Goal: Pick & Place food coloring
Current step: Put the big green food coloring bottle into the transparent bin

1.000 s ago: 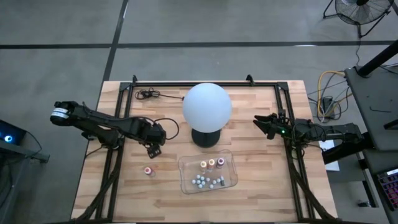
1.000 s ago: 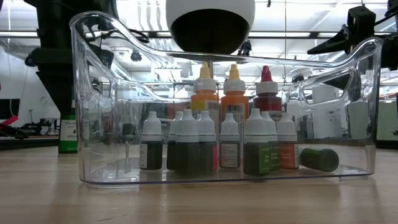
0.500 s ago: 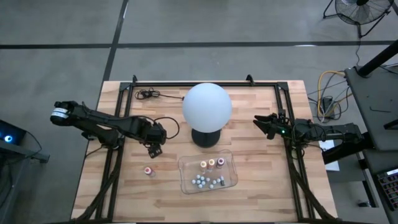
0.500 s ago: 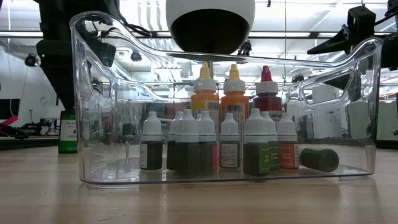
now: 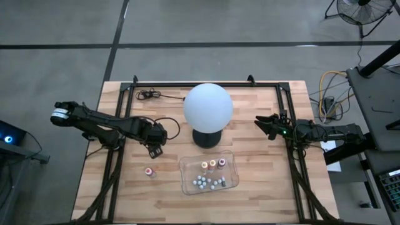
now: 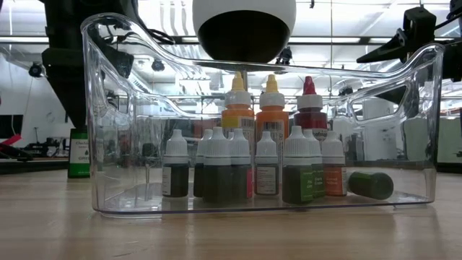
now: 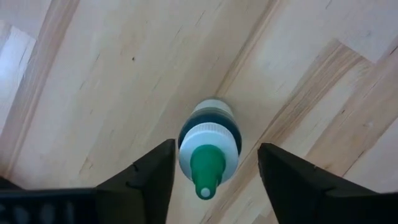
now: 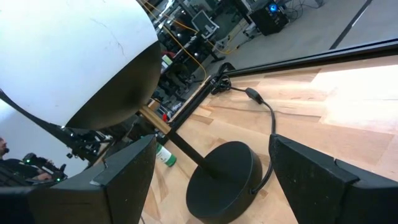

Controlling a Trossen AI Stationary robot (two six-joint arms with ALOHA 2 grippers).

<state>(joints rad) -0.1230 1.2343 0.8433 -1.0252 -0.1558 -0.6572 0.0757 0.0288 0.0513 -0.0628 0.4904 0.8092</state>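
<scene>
hovering, high view: left gripper (image 5: 154,150) sits left of centre, above a green-tipped bottle (image 5: 149,171) on the table (image 5: 262,194).
tray, high view: clear tray (image 5: 185,164) at lower centre holds the food coloring (image 5: 210,174).
low view: bottles stand upright in the tray, one dark green bottle (image 6: 371,185) lying at lower right.
left wrist view: fingers (image 7: 149,177) parted around a green-tipped bottle (image 7: 208,157), not touching.
right wrist view: right gripper (image 8: 211,177) spread wide, empty, facing the white globe (image 8: 74,56).

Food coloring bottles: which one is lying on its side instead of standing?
The dark green bottle at the right end of the clear tray in the low view. It lies flat on the tray floor; the other bottles in the tray stand upright, caps up.
</scene>
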